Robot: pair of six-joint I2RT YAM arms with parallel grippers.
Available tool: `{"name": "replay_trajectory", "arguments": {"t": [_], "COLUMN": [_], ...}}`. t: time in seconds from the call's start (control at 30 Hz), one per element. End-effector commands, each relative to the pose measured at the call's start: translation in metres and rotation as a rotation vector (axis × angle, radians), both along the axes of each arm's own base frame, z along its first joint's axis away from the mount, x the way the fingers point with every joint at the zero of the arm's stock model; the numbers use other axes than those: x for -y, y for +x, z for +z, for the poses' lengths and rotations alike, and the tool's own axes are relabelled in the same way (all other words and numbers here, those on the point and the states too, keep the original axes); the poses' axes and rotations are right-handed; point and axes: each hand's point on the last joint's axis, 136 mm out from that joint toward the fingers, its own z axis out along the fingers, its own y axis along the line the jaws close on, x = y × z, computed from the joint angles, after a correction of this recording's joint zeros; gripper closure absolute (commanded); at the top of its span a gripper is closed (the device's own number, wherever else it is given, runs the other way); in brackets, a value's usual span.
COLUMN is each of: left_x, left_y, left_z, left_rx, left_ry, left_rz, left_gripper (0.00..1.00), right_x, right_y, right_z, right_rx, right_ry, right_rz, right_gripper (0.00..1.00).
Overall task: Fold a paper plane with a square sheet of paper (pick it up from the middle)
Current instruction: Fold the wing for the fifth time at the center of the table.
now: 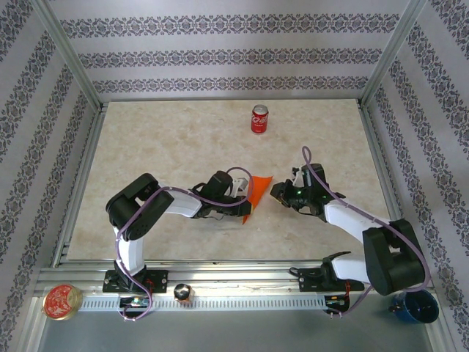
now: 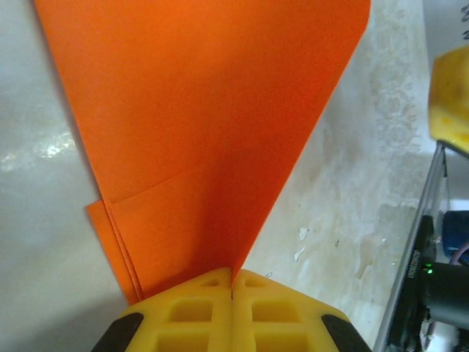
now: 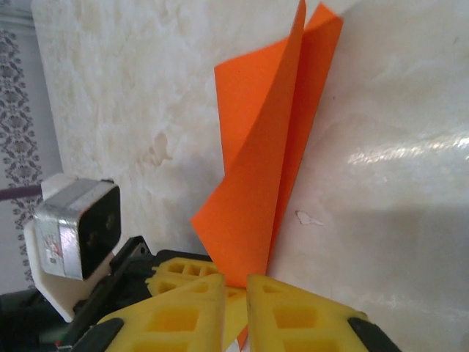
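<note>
The orange sheet of paper (image 1: 258, 192) is folded into a pointed, layered wedge like a paper plane and stands on edge at mid-table between both grippers. My left gripper (image 1: 240, 196) is shut on its lower edge, the yellow fingertips meeting at the crease (image 2: 232, 273), and the paper (image 2: 220, 132) fans away from them. My right gripper (image 1: 279, 192) faces it from the right. Its jaws (image 3: 236, 280) stand a narrow gap apart, with the paper (image 3: 271, 169) beyond their tips, not between them.
A red soda can (image 1: 259, 119) stands upright at the back middle of the table. Below the near rail sit a round tin (image 1: 62, 301) at the left and a blue cup (image 1: 414, 306) at the right. Patterned walls close in the table.
</note>
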Motion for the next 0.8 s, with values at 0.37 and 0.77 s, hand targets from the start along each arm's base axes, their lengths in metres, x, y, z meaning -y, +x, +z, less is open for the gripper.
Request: {"name": "replay_trajectory", "arguments": {"t": [0.37,0.77], "left_x": [0.002,-0.001], "left_y": [0.001,0.003], "left_z": [0.008,0.013], "left_rx": [-0.073,-0.124], "left_ry": [-0.150,-0.249], "left_rz": [0.078,0.136], "left_gripper": [1.00,1.00], "right_x": [-0.027,-0.044], "right_y": [0.016,0.026], "right_z": [0.001,0.002], "right_rx": [0.125,0.129], "right_ry": [0.012,0.096], "right_rz": [0.098,0.151], "right_gripper": [0.95,0.96]}}
